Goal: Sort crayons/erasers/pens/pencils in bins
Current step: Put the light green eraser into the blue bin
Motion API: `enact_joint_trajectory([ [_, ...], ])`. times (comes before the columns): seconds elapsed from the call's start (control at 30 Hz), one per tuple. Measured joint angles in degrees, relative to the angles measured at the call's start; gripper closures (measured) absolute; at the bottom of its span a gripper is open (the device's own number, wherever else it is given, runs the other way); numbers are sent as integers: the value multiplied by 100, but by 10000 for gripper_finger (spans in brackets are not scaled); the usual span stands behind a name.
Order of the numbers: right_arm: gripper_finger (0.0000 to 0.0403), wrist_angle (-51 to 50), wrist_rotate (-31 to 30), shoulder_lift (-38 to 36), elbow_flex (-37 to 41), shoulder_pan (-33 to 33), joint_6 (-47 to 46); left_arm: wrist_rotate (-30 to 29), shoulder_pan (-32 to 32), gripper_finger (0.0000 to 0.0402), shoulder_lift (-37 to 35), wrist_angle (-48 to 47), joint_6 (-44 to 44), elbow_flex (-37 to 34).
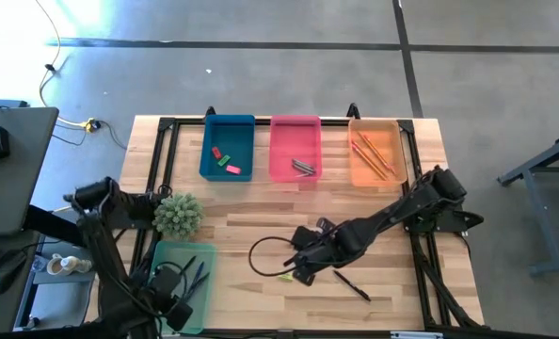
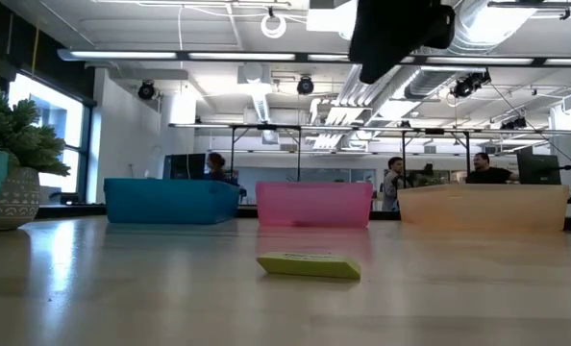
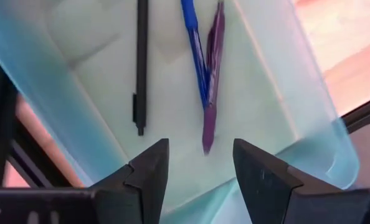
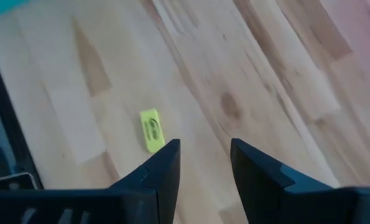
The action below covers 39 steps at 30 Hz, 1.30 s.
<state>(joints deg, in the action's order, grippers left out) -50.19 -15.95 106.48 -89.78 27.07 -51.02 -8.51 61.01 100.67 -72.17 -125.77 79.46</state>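
**A:** Where's my left gripper [image 3: 197, 163]?

**B:** I have it over the mint green bin [image 3: 269, 93], fingers parted with nothing between them. Just ahead of the fingertips lie a purple pen [image 3: 213, 68] and a blue pen [image 3: 194, 50], touching and crossing each other; a black pen [image 3: 141, 62] lies apart from them, off to one side in the same bin.

**A:** And the right?

**B:** My right gripper [image 4: 203, 163] hangs above the bare wooden table [image 4: 266, 81], jaws apart and empty. The yellow eraser [image 4: 151, 130] lies flat on the wood just ahead of one fingertip, untouched. From overhead, another black pen [image 1: 352, 285] lies on the table near that gripper, on the side away from the bins.

**A:** The far bins?

**B:** Well beyond the right gripper: the dark blue bin [image 1: 228, 122] holds pink, red and green erasers [image 1: 225, 160], the pink bin [image 1: 295, 125] grey crayons [image 1: 303, 167], the orange bin [image 1: 399, 151] the pencils [image 1: 372, 155].
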Motion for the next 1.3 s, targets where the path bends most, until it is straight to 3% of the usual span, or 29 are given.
enact_joint_trajectory([
  [0.37,193,1013,62,48,0,-19,581,-167,-60,234,-679,-1195,98,2],
  [0.7,203,1300,299,48,-372,-253,1540,-645,-158,234,-1544,-1787,649,4],
  [1.0,208,1030,780,86,-439,-428,1198,-1310,-432,234,-2252,-1785,1814,4],
  [1.3,209,929,1058,626,-437,-315,858,-1814,-989,234,-2875,-1786,2717,4],
])
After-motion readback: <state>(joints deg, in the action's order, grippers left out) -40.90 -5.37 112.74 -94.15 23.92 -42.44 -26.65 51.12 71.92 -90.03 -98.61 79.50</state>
